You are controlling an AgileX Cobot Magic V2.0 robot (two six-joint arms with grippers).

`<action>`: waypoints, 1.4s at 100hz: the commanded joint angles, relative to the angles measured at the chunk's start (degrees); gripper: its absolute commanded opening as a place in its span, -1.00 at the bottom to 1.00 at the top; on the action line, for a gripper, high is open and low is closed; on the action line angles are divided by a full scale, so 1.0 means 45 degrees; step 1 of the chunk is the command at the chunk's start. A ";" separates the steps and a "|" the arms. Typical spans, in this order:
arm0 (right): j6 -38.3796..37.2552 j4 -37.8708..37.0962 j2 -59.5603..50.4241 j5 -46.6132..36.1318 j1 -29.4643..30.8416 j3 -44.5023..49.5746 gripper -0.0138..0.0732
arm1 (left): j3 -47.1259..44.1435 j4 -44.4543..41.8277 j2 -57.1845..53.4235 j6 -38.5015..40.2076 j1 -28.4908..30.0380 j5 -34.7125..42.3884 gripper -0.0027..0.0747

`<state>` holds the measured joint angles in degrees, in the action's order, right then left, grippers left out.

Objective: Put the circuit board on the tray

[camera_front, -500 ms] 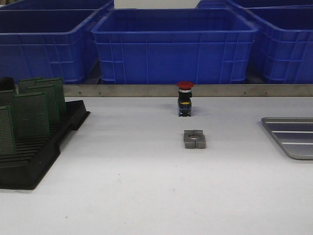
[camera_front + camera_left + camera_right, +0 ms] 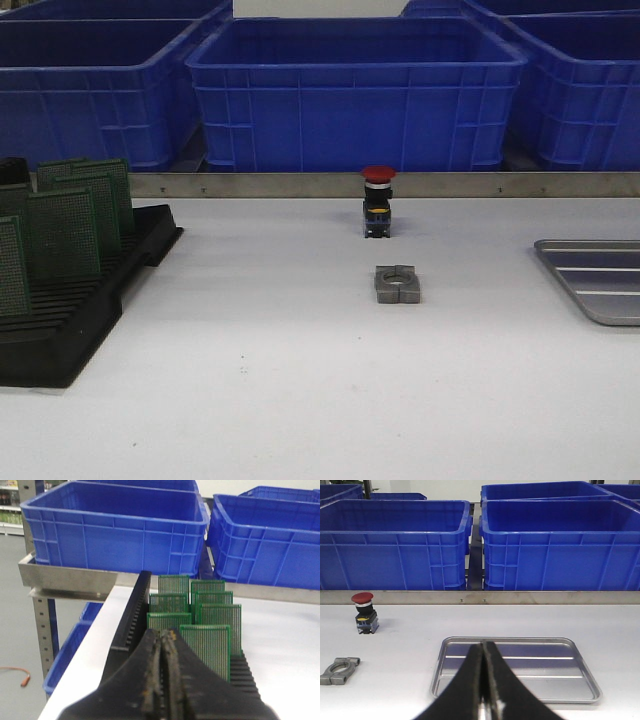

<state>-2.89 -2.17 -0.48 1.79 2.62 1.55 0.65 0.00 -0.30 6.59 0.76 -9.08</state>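
Several green circuit boards (image 2: 65, 230) stand upright in a black slotted rack (image 2: 70, 320) at the table's left; they also show in the left wrist view (image 2: 205, 645). The silver-grey metal tray (image 2: 600, 280) lies at the right edge of the front view and holds nothing; it also shows in the right wrist view (image 2: 540, 677). My left gripper (image 2: 162, 635) is shut and empty, near the rack, its tips in front of the nearest boards. My right gripper (image 2: 483, 645) is shut and empty, held level short of the tray's near side. Neither gripper shows in the front view.
A red-capped push button (image 2: 378, 202) stands mid-table, a grey metal clamp block (image 2: 398, 283) in front of it. Blue plastic bins (image 2: 355, 95) sit on a steel shelf (image 2: 300, 184) along the back. The table's left edge runs beside the rack (image 2: 85, 650).
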 commanded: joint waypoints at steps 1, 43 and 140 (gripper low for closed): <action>0.0093 -0.0005 -0.0351 -0.0886 -0.0020 -0.0164 -0.82 | 0.1008 0.0181 -0.0222 0.0092 -0.0047 -0.0058 -0.98; 0.0093 -0.0005 -0.0351 -0.0886 -0.0020 -0.0164 -0.82 | 0.5496 -0.0577 0.4145 0.0092 -0.0047 -0.4225 -0.98; 0.0093 -0.0005 -0.0351 -0.0886 -0.0020 -0.0164 -0.82 | 1.2822 0.5117 1.4721 -1.4282 -0.0047 -0.7929 0.04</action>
<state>-2.89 -2.17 -0.48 1.79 2.62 1.55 54.59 15.75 63.85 -42.57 0.76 -45.37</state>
